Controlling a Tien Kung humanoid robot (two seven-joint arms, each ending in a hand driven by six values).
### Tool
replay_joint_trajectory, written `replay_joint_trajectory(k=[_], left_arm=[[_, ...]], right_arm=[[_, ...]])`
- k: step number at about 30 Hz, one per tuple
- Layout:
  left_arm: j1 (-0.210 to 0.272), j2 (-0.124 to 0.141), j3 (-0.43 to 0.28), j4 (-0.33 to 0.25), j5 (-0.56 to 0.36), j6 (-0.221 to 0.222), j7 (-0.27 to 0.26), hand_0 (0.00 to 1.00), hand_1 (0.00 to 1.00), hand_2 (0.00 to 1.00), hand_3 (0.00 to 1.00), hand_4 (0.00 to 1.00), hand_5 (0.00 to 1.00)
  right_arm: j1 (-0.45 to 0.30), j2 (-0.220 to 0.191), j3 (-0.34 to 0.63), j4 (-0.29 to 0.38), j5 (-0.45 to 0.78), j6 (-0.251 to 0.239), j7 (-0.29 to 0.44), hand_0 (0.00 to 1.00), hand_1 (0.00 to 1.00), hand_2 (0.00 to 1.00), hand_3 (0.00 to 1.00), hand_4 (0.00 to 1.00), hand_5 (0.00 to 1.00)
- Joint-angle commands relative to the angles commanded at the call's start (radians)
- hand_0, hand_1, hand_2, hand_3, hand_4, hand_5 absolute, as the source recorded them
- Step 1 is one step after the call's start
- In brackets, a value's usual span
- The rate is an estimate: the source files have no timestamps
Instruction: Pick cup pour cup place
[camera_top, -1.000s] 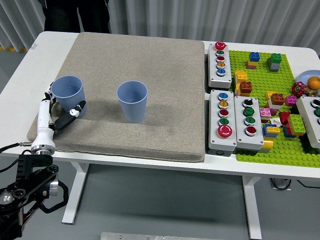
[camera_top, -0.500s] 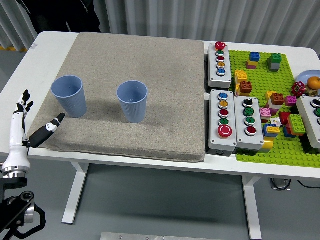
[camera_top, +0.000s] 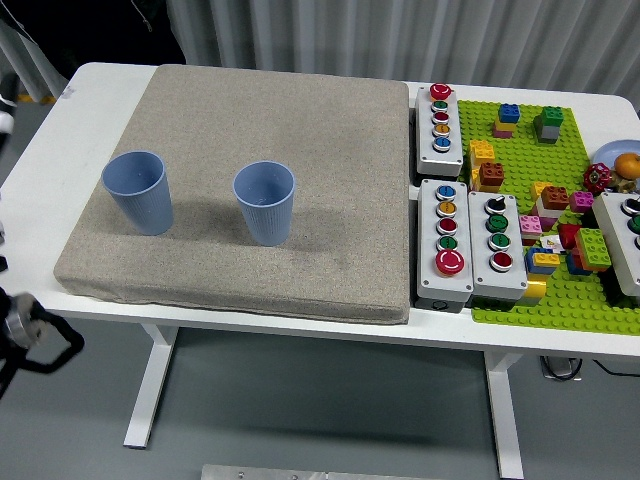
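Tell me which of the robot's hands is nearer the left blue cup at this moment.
Left. Only part of the left arm shows, at the picture's left edge, below and left of the left blue cup and apart from it; its hand cannot be made out. The right hand is out of view.

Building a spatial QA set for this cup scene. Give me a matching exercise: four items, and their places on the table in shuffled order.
Items:
1. left blue cup
2. right blue cup
3. green baseplate
4. orange ball

Places:
A. far right edge of the picture
B. near the mat's left edge
C. right of the button boxes, under the bricks
D. on the mat, about midway between its left and right edges

Pairs: 1-B, 2-D, 3-C, 4-A
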Motion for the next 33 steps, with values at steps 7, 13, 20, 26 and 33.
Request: replay_joint_trajectory(k=[7,13,20,26,33], left_arm=[[-0.234,0.062,-0.013,0.245,-0.299,-0.289,0.013,0.763,0.758,0.85,0.824,0.712,0.952],[-0.267,0.081,-0.023,0.346,-0.552,-0.348,-0.003,0.79,0.781,0.882,0.851,0.723,0.998],[-0.266,0.072,-0.017,0.365,-0.845,-0.352,-0.005,0.793,0.78,0.876,0.852,0.722,0.998],[-0.259,0.066,-0.012,0.366,-1.059,-0.35,-0.003,0.799,0.782,0.877,0.861,0.719,0.998],[-0.228,0.053,-0.06,0.342,-1.009,-0.333,0.0,0.802,0.788,0.884,0.877,0.719,0.998]], right_arm=[[0.016,-0.004,-0.007,0.0,0.003,-0.007,0.002,0.702,0.628,0.56,0.562,0.002,0.003],[0.021,-0.005,-0.011,0.0,0.012,-0.011,0.004,0.701,0.628,0.56,0.562,0.002,0.003],[0.024,-0.002,-0.002,0.0,0.008,-0.013,0.001,0.701,0.628,0.56,0.562,0.002,0.004],[0.02,-0.002,-0.001,0.0,0.028,-0.022,0.011,0.701,0.628,0.562,0.564,0.002,0.008],[0.018,-0.002,-0.002,0.0,0.023,-0.02,0.009,0.701,0.626,0.562,0.565,0.002,0.009]])
